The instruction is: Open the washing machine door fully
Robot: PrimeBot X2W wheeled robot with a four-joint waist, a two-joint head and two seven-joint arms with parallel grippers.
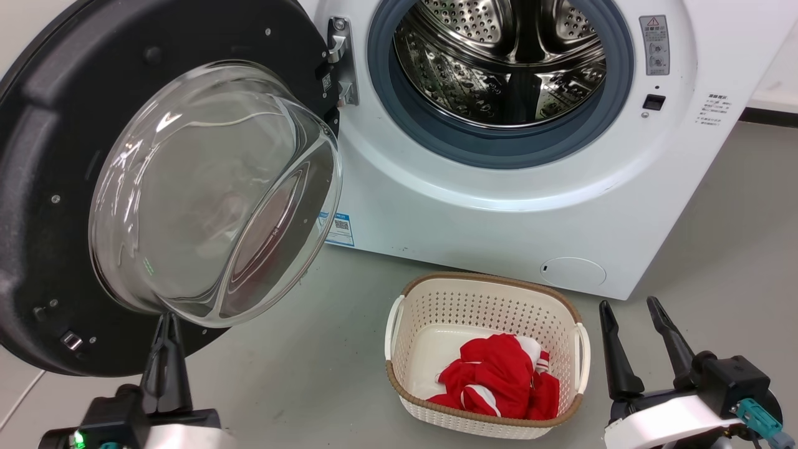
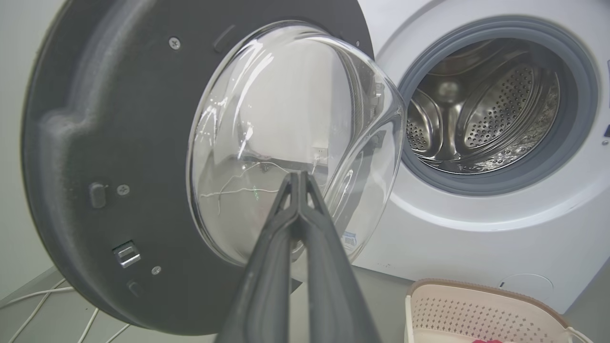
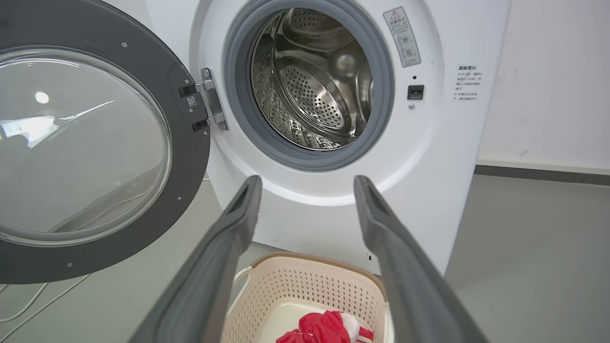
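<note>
At 12 to 1 o'clock in the head view, the washing machine [image 1: 499, 206] is a white box with its steel drum [image 1: 499, 62] exposed. The washing machine door [image 1: 37, 218] fills 9 o'clock. It is swung out on its hinge [image 1: 340, 62], with the inner face and the bulging glass bowl [image 1: 212, 193] turned toward the camera. It looks wide open, but whether it is at its stop I can't tell. The laundry basket [image 1: 486, 284] sits on the floor at 6 o'clock, just in front of the machine and clear of the door's swing. The red cloth [image 1: 499, 380] is inside it, probably staged for loading later. The left gripper [image 1: 167, 324] at 7 o'clock has its fingers pressed together with nothing between them. The tips are under the bowl's lower edge, and contact is unclear. Judgement: pinched like that it works as a poker to nudge the door wider rather than grip it. The right gripper [image 1: 628, 305] at 5 o'clock has its fingers spread and is empty. It is parked beside the basket, well apart from the door, likely just kept out of the way.
</note>
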